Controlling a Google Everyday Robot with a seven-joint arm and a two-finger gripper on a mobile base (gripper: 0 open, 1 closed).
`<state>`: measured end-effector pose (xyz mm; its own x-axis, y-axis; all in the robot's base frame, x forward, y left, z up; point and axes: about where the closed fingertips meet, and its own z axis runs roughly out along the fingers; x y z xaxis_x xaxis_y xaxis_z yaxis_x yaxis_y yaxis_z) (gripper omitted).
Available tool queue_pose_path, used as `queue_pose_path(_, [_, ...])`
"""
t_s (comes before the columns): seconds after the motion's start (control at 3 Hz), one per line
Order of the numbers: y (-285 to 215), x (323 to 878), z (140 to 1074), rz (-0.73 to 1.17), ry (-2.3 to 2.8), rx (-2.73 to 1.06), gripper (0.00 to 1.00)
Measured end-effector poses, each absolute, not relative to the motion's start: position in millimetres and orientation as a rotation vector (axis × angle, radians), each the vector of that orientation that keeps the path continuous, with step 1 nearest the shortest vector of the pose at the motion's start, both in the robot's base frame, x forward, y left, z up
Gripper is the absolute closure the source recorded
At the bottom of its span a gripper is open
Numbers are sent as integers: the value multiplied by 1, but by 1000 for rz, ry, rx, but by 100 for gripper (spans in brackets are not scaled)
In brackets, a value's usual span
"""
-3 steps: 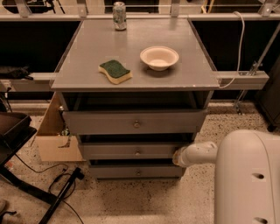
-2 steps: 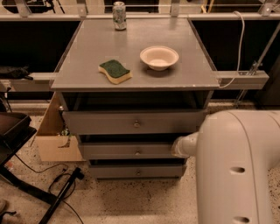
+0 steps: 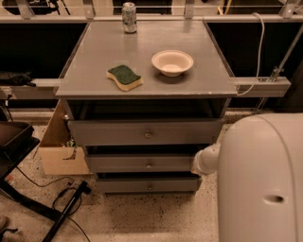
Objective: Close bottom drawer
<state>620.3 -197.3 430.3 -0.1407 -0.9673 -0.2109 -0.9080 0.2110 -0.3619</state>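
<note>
The bottom drawer (image 3: 149, 185) is the lowest of three grey drawers under the grey table, with a low front and a small round knob. Its front stands slightly out, with a dark gap above it. The middle drawer (image 3: 147, 164) and the wide top drawer (image 3: 147, 133) are above it. My white arm (image 3: 260, 179) fills the lower right. Its rounded end (image 3: 204, 161) sits by the right end of the middle drawer, just above the bottom drawer's right corner. That end is my gripper; it is shut.
On the tabletop (image 3: 94, 56) are a green and yellow sponge (image 3: 124, 77), a white bowl (image 3: 172, 62) and a can (image 3: 129, 11). A cardboard box (image 3: 59, 151) stands left of the drawers. A black stand and cables (image 3: 66, 203) lie on the speckled floor.
My white arm has swung left and now covers more of the lower right of the view. The drawers look unchanged.
</note>
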Motion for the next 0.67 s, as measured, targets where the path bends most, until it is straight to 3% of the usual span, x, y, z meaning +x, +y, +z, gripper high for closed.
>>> queue_pose_path(0.33, [-206,574,442,-159,2197,-1734,100])
queue_pose_path(0.67, [-206,574,442,-159,2196,-1735,100])
